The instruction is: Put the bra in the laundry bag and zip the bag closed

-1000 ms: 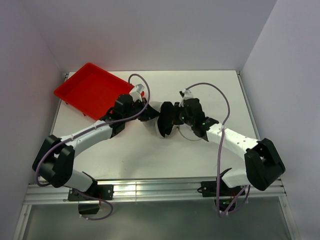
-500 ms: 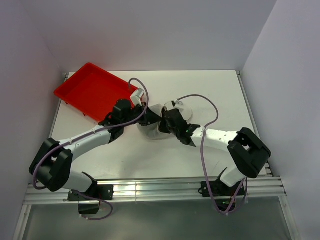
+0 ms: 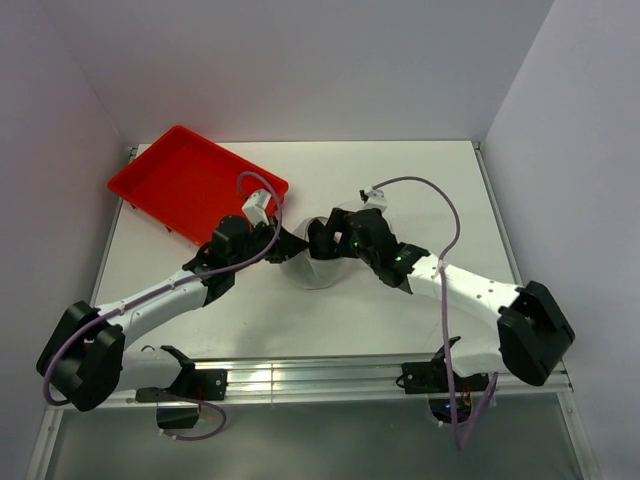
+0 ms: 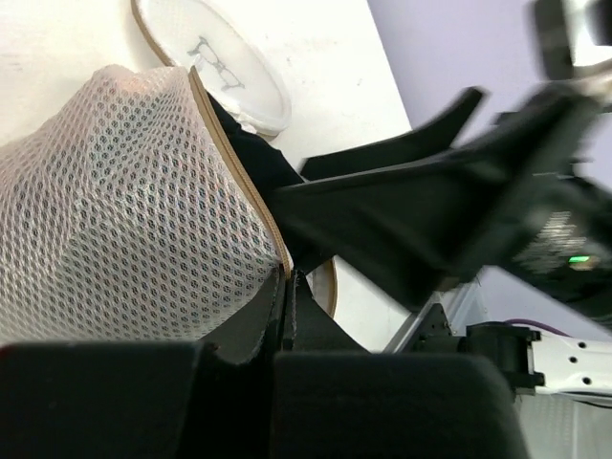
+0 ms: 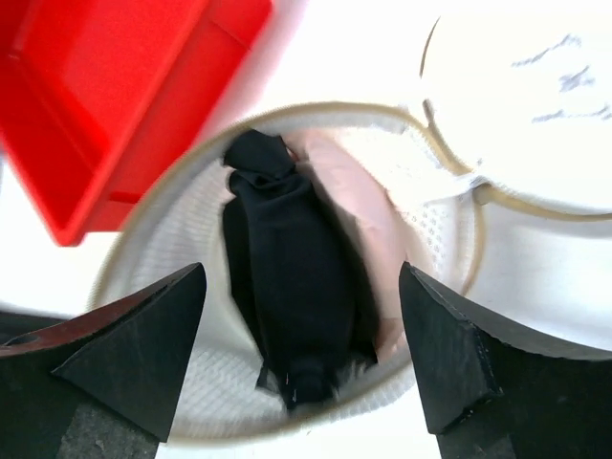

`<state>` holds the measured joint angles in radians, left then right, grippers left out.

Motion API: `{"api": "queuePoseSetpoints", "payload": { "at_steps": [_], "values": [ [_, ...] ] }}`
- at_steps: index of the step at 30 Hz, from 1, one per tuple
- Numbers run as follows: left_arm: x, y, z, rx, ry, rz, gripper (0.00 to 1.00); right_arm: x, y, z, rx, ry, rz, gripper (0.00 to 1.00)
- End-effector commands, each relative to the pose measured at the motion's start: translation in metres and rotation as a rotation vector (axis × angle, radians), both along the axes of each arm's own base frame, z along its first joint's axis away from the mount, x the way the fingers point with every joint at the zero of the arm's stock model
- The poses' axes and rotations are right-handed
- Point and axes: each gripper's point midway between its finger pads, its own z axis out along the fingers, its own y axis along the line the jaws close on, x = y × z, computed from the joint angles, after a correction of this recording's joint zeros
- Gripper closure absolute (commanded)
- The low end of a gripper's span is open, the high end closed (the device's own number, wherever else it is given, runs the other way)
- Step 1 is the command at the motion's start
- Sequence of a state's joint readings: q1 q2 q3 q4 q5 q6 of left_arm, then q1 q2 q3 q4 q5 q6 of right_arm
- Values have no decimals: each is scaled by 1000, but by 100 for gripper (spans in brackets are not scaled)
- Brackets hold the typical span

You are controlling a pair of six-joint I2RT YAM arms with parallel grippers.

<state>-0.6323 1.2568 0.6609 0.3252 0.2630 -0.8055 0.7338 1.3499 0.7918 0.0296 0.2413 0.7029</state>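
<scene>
The laundry bag (image 5: 435, 215) stands open in the middle of the right wrist view, its mouth a pale ring facing the camera. The bra (image 5: 363, 215) lies inside it as a black cloth (image 5: 292, 287) that fills the centre, its pink-beige lining showing on the right. The bag's round flap (image 5: 535, 96), the one with the small glasses mark, lies flat on the table (image 5: 316, 48) at the upper right of that frame (so nothing is zipped yet). A red tray (image 5: 105, 105) sits at the upper left.

The right claw (image 5: 301, 273) hangs over the mouth with its two fingers spread wide and nothing between them. The left claw (image 4: 287, 292) is pinched tight on the bag's tan rim, at the bottom centre of the left wrist view, and props the mesh wall up.

The bra looks soft and light. It will likely bulge back towards the opening unless pressed down, and loose fabric near the rim could catch in the zip. The mesh is limp and gives little to pull against, while the rims look stiff. The rim is the better place to hold, with the other claw bringing the flap over. I cannot make out the zip pull in any view, so it would need finding first.
</scene>
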Motion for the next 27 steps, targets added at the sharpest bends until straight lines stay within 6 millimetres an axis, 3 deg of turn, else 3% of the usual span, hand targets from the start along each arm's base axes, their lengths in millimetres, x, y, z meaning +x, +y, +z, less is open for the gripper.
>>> {"api": "queuePoseSetpoints", "payload": {
  "at_steps": [1, 3, 5, 8, 10, 11, 14, 16, 18, 19, 26, 27],
  "values": [
    [5, 5, 13, -12, -66, 40, 100, -5, -6, 36, 26, -59, 38, 11],
    [5, 5, 10, -11, -60, 40, 100, -8, -14, 36, 39, -58, 31, 10],
    [4, 6, 9, -10, -62, 43, 100, -10, -23, 49, 75, -85, 13, 11],
    [2, 7, 12, -18, -68, 41, 100, -3, -52, 50, 115, -122, -109, 12],
    [1, 8, 13, -21, -71, 42, 100, 2, -75, 29, 153, -80, -209, 13],
    [0, 8, 14, -24, -75, 41, 100, 1, -79, 14, 210, -48, -240, 13],
    [-3, 9, 17, -30, -82, 37, 100, 7, -92, -6, 291, -21, -314, 13],
    [-4, 9, 16, -31, -79, 34, 100, 5, -98, -29, 324, 29, -370, 6],
    [-5, 9, 16, -32, -78, 28, 100, 11, -99, -31, 358, 30, -390, 0],
    [-6, 9, 15, -33, -78, 25, 100, 13, -98, -42, 348, 60, -397, 0],
    [-8, 7, 15, -40, -73, 10, 100, 50, -97, -53, 437, 91, -496, 1],
    [-8, 8, 14, -39, -72, 10, 100, 53, -101, -64, 429, 107, -528, 1]
  ]
}}
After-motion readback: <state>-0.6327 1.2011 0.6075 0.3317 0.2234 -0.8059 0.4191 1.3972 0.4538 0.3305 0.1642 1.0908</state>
